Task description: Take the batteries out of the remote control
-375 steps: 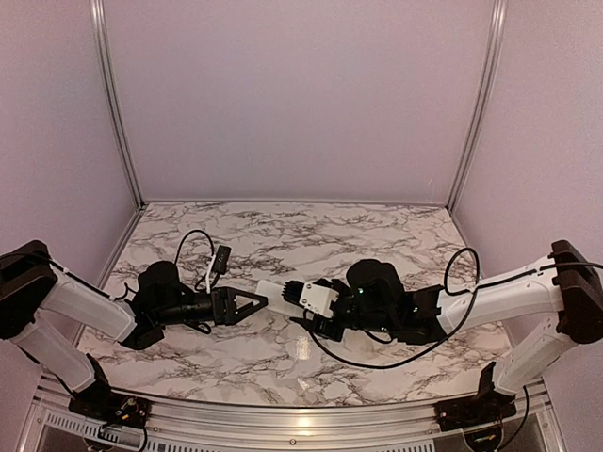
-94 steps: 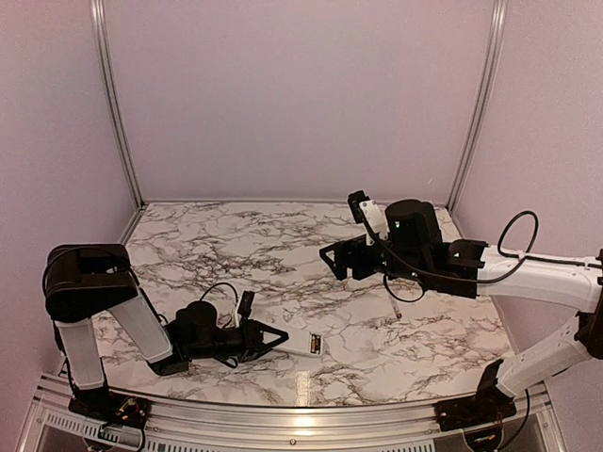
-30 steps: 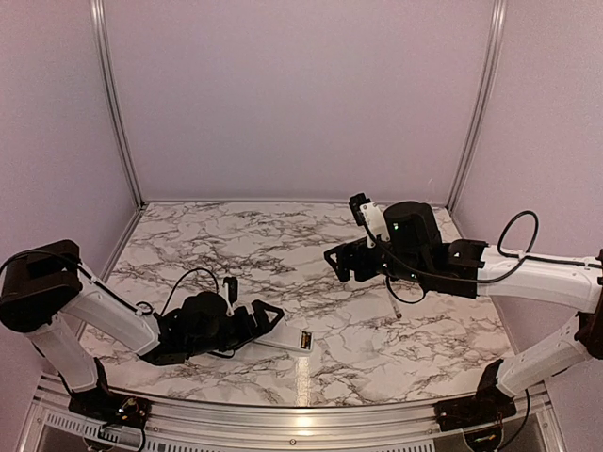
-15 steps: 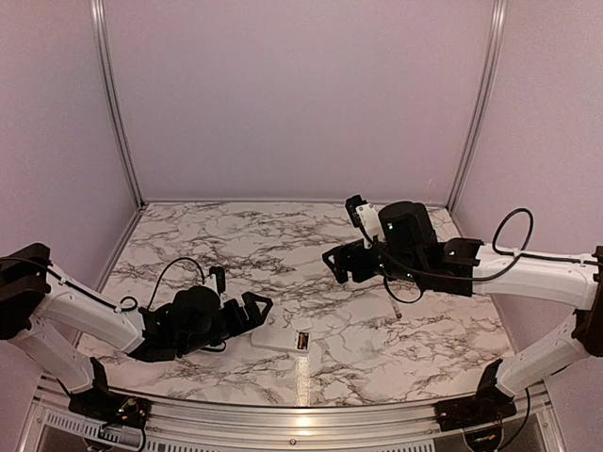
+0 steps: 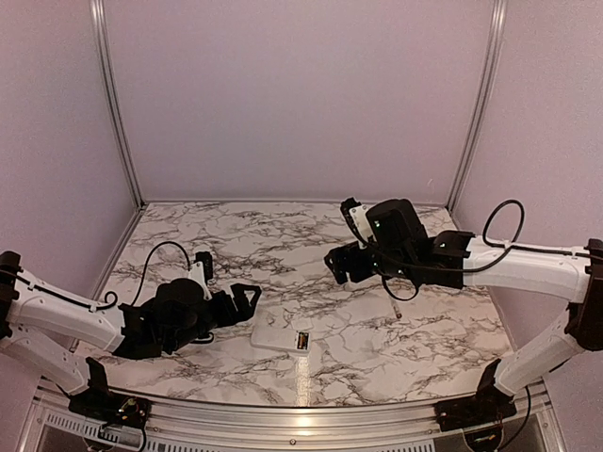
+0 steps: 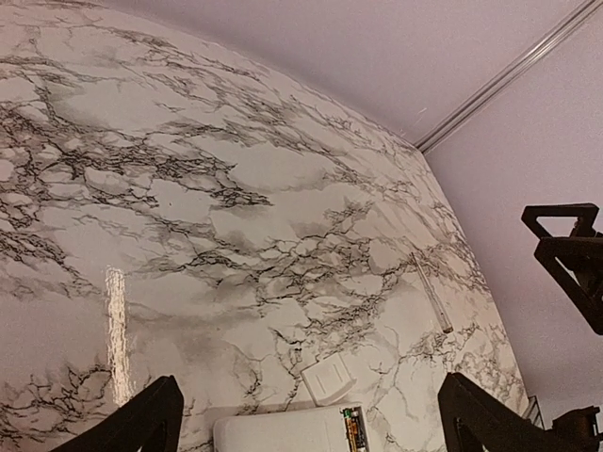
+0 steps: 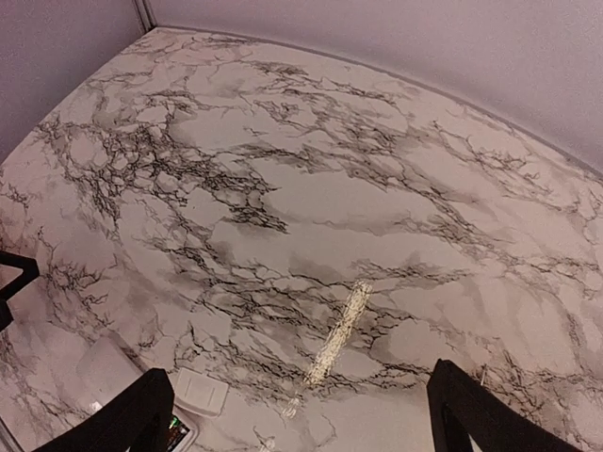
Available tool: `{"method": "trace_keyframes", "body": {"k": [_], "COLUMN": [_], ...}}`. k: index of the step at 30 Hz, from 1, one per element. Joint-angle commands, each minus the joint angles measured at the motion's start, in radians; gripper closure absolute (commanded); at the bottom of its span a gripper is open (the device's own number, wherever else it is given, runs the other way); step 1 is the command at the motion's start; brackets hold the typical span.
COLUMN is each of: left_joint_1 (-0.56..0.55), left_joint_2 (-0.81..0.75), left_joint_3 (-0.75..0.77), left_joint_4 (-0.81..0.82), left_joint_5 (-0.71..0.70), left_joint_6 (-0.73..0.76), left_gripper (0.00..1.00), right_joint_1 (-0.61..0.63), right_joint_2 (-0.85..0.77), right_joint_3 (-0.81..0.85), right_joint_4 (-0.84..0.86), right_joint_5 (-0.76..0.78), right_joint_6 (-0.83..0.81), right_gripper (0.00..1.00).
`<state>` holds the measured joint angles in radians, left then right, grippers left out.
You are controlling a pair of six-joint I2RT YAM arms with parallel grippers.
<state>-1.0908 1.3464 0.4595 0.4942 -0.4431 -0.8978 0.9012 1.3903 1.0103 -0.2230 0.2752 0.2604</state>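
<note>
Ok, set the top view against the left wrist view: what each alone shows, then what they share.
Only the top view: both arms whole, from bases to wrists. Only the left wrist: the loose white back panel lying just beyond the remote control, too faint from above. Both: the gold battery in the remote's open bay, the pale stick, the open left claw and right claw.

White-shelled arms (image 5: 57, 315), black joints, looping black cables (image 5: 155, 252); black left hand (image 5: 247, 299) and right hand (image 5: 339, 266), perhaps green-lit.
</note>
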Motion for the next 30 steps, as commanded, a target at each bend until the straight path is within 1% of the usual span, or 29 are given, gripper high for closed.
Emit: {"method": "trace_keyframes", "body": {"k": [1, 4, 10, 13, 17, 20, 25, 30], "left_joint_1": [-0.004, -0.004, -0.004, -0.004, -0.003, -0.003, -0.001, 0.013], "left_joint_2": [-0.063, -0.109, -0.164, -0.177, -0.187, -0.200, -0.211, -0.224], "left_joint_3": [-0.023, -0.031, -0.035, -0.029, -0.017, -0.015, -0.010, -0.008], "left_joint_4": [-0.031, -0.049, -0.080, -0.086, -0.113, -0.124, -0.137, -0.157], "left_joint_5": [-0.052, -0.048, -0.023, 0.009, 0.032, 0.032, 0.030, 0.038], "left_joint_6": [0.114, 0.155, 0.212, 0.239, 0.256, 0.267, 0.270, 0.271], "left_gripper": [0.01, 0.01, 0.01, 0.02, 0.02, 0.02, 0.03, 0.03], "right_joint_1": [0.005, 0.005, 0.003, -0.032, -0.134, -0.191, -0.268, -0.286], "right_joint_2": [0.024, 0.017, -0.013, -0.007, -0.007, -0.002, 0.022, 0.064], "right_joint_3": [0.066, 0.045, -0.060, -0.089, -0.137, -0.162, -0.196, -0.198], "right_joint_4": [-0.176, -0.263, -0.346, -0.353, -0.318, -0.297, -0.258, -0.228], "right_joint_5": [0.061, 0.132, 0.215, 0.159, 0.027, -0.025, -0.085, -0.100], "right_joint_6": [0.050, 0.112, 0.227, 0.240, 0.219, 0.200, 0.180, 0.179], "right_gripper": [0.09, 0.10, 0.12, 0.14, 0.17, 0.18, 0.23, 0.26]}}
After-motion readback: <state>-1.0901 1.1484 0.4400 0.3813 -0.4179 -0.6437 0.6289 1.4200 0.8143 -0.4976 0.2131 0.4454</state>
